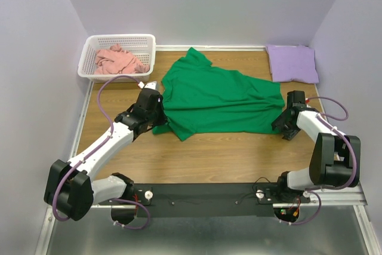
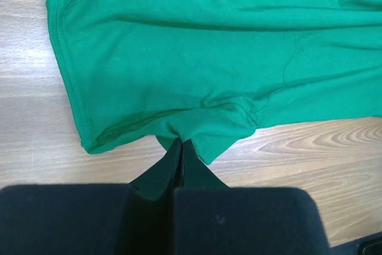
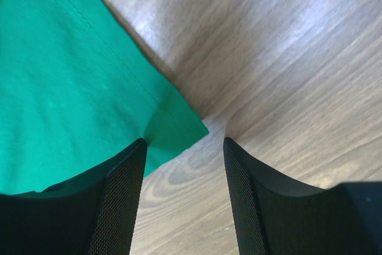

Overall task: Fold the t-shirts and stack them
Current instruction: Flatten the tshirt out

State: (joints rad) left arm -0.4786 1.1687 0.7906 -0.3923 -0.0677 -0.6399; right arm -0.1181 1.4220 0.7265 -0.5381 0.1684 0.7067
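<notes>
While tight on green t-shirt (image 2: 197, 58), left gripper (image 2: 181, 147); right gripper (image 3: 184, 141) agape

A white plastic lattice basket (image 1: 147, 52) is set at the upper left of the frame, on the far corner of a wood-grained bench (image 1: 209, 159) (pale-rimmed), which is enclosed by lavender walls (image 1: 203, 4).

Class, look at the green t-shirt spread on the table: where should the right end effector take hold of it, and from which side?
Probably the hem corner of the green t-shirt nearest the right end effector, approached low from the robot's right side. That corner lies flat as a free point on the table, just ahead of the gap between the open fingers.
</notes>
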